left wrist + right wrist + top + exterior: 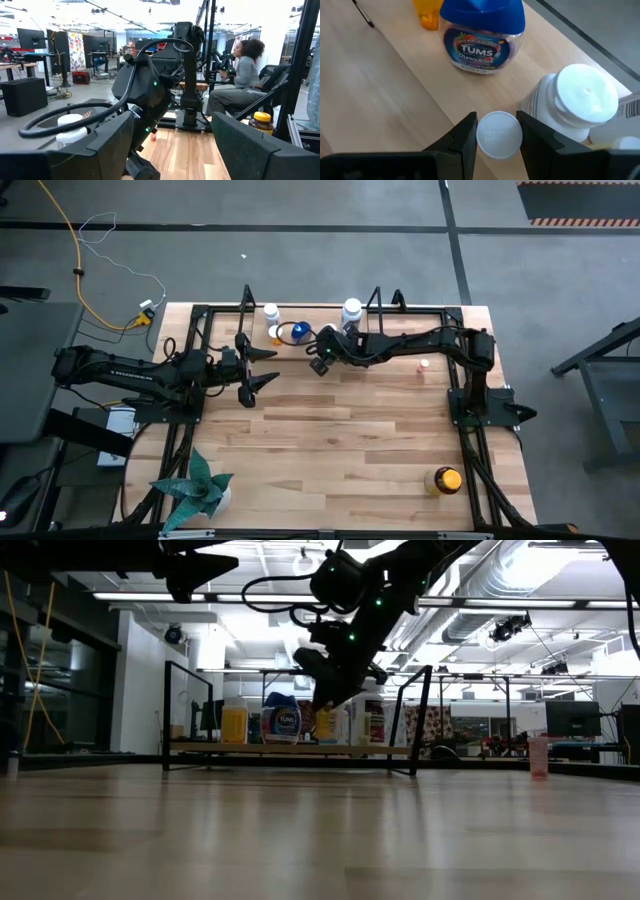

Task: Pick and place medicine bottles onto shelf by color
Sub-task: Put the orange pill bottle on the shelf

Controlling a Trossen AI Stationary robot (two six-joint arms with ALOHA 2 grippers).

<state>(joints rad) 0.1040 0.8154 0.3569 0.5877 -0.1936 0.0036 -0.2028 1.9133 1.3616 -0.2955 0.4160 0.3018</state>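
The room was lit from above by ceiling strip lights [560, 602], which were blown out to white glare in the low view. The arms were rendered there as dark silhouettes against them. The table [340, 430] was evenly lit from overhead, with soft shadows. Near fingers [112, 145] were blurred in the left wrist view.

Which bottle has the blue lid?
The Tums bottle on the shelf. Its lid is blue; the bottle between the right gripper jaws and its bigger neighbour have white caps.
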